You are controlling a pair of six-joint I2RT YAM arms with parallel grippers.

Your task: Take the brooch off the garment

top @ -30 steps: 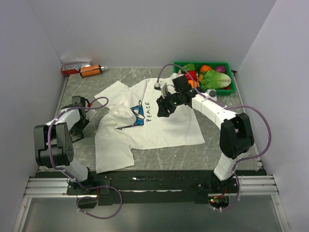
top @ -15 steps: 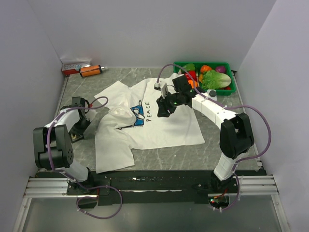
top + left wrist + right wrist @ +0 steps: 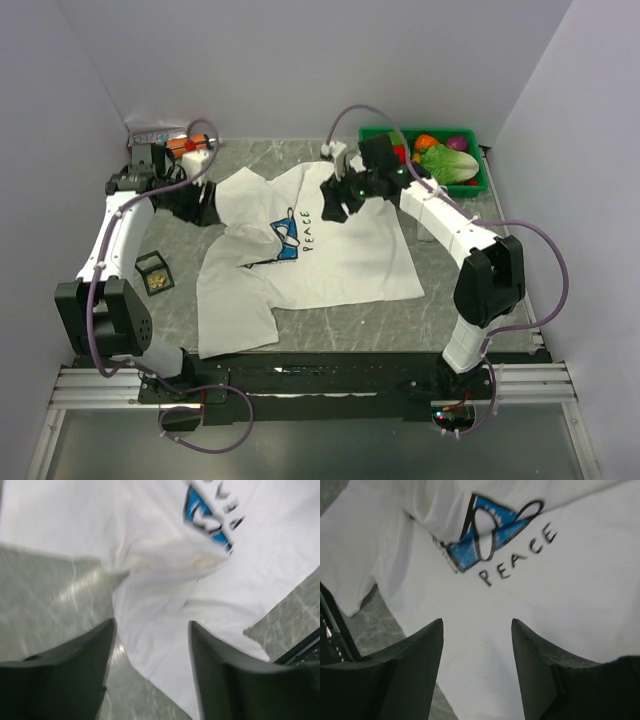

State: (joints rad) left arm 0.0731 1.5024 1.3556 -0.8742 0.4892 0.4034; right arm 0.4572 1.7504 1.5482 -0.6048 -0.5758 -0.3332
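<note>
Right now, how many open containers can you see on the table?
2. A green bin at the back right, filled with vegetables, and a small black box on the left side. More may be hidden in the cluttered back left corner.

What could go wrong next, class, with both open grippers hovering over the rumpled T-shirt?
1. The T-shirt is bunched into a fold beside its blue print. The open left gripper could catch loose cloth there and drag the whole shirt.
2. A small black box holding something gold-coloured, too small to identify, sits beside the left arm. A sweep of that arm might knock it.
</note>
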